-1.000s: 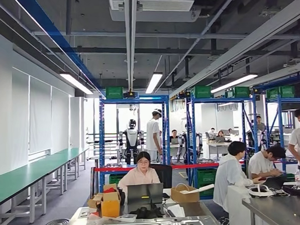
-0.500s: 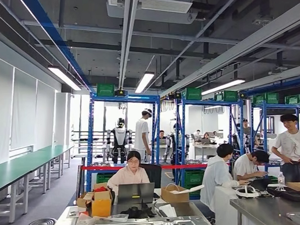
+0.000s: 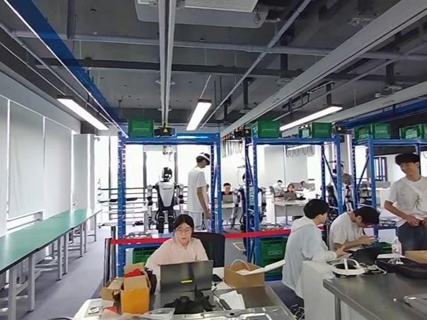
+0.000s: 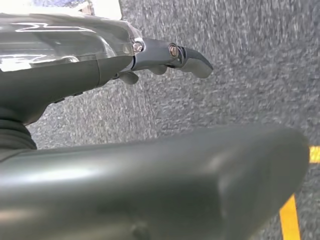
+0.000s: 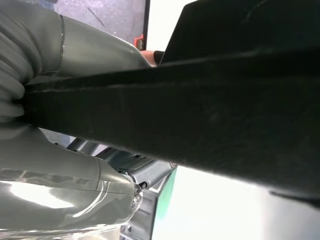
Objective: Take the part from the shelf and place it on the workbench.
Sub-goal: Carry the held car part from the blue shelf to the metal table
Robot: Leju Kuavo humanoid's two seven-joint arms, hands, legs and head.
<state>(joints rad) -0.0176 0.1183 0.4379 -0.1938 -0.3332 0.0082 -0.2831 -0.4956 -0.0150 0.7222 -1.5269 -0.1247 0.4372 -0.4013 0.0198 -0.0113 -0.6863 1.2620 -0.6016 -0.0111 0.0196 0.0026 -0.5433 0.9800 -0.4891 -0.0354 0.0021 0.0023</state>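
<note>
Two robot hands hang low, apart from the benches. The left hand (image 4: 113, 65) is seen in its wrist view above grey carpet (image 4: 234, 75) with a yellow floor line (image 4: 290, 220); its dark fingers (image 4: 188, 59) stretch out nearly straight and have hold of nothing. The right hand (image 5: 75, 190) is seen close behind a long black part (image 5: 188, 120) that crosses the right wrist view. The grey thumb lies on one side of the part and the dark fingers (image 5: 147, 172) on the other, so the hand appears to grip it, though where the fingers actually press is hidden.

From the head view the room opens out. A steel workbench (image 3: 377, 294) stands at the right with a dark tray (image 3: 409, 268) on it. Just ahead, another table (image 3: 249, 300) carries a laptop (image 3: 186, 276), a yellow box (image 3: 134, 298) and a brown carton (image 3: 243, 275). A seated person (image 3: 178, 250) faces the laptop. Two more people (image 3: 306, 248) lean over the bench at the right, and one person stands (image 3: 417, 208) beside them. Blue shelf racks (image 3: 123, 206) with green crates (image 3: 140, 128) rise behind, a humanoid robot (image 3: 165, 197) standing among them. Long green benches (image 3: 28, 242) run along the left wall.
</note>
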